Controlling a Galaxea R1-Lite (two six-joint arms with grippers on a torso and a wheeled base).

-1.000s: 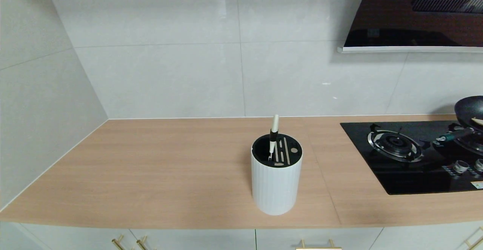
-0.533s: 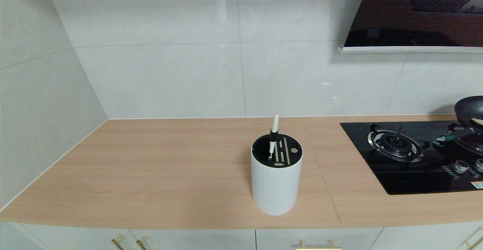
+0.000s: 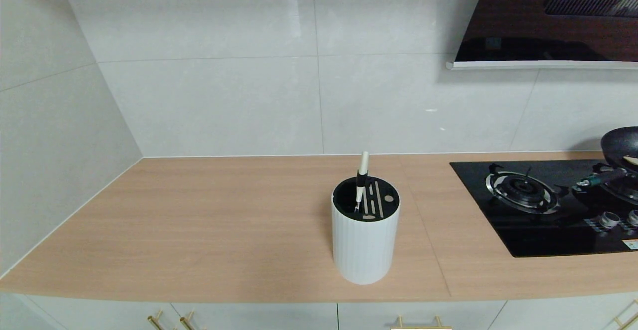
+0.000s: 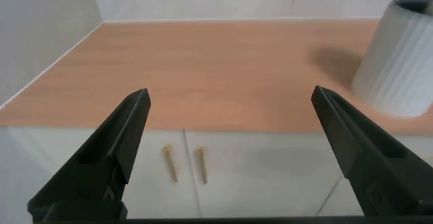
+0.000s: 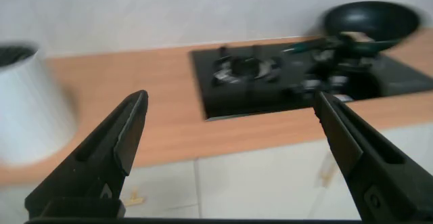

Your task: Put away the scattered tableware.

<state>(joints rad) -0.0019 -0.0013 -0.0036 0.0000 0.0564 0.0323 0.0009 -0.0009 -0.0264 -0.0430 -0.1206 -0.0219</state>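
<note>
— Was any writing readable?

— Only a small label [image 3: 630,244] on the near corner of the stove [image 3: 538,230], too small to read.

— How did the left gripper [image 4: 230,149] stand?

— Its dark, wedge-shaped fingers were spread wide with nothing between them. It hung off the front edge of the counter [image 3: 224,220], before the white cabinet doors [image 4: 270,176] and their two brass handles [image 4: 170,163].

— And the right gripper [image 5: 230,156]?

— It was spread just as wide and held nothing, also off the counter's front edge.

— Where was the tableware?

— One utensil [image 3: 361,180], with a pale handle and a black collar, stood nearly upright in a slot of the holder [image 3: 365,245]. The holder lay beyond both grippers, to the right of the left one and to the left of the right one, near the counter's front edge.

— What did the holder look like?

— It was a white ribbed cylinder with a black slotted top.

— How much open room was there?

— A broad stretch of pale wood-grain counter ran beyond the left gripper to the glossy tiled wall [image 3: 199,95]. Beyond the right gripper sat the black glass stove with round burners and a dark pan [image 3: 620,143], under a glossy dark hood [image 3: 548,21].
</note>
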